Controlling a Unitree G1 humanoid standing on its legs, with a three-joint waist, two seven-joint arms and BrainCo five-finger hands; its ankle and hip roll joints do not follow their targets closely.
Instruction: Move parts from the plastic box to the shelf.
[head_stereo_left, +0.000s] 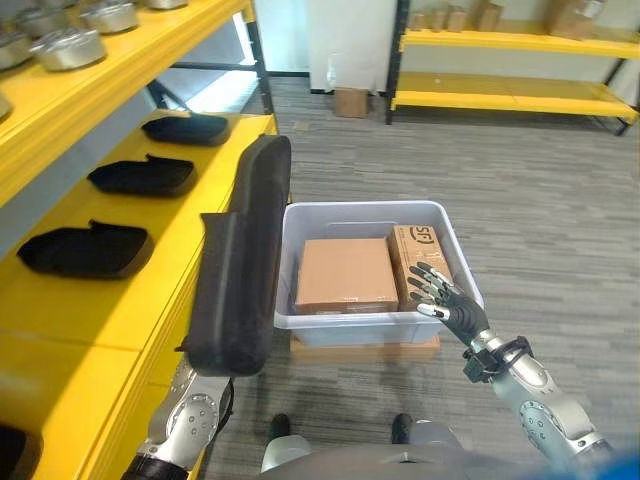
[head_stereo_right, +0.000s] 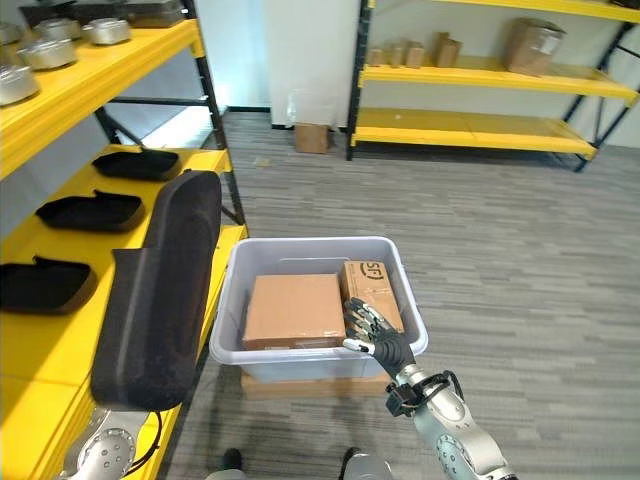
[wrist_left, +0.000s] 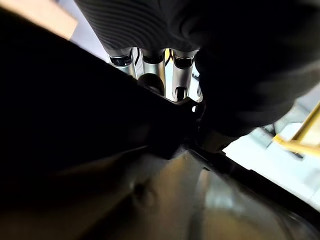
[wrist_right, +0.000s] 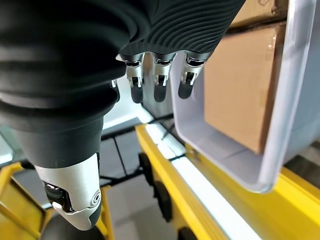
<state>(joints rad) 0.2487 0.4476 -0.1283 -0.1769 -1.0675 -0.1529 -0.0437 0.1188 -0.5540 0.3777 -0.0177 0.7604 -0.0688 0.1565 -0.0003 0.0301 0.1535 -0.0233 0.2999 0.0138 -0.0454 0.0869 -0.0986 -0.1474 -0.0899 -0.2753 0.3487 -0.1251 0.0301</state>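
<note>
Part (head_stereo_left: 240, 270), long, black, moulded: held upright beside the yellow shelf (head_stereo_left: 120, 310), left of the plastic box (head_stereo_left: 445, 225).
Left hand (wrist_left: 160, 75) lies against the part's underside; its fingers are closed on the part, holding it. Box holds two cardboard cartons (head_stereo_left: 345, 275), one flat, one on edge. Right hand (head_stereo_left: 445, 298), fingers spread and relaxed, hovers over the box's near right corner. At least four similar parts (head_stereo_left: 85, 250) lie on the shelf.
</note>
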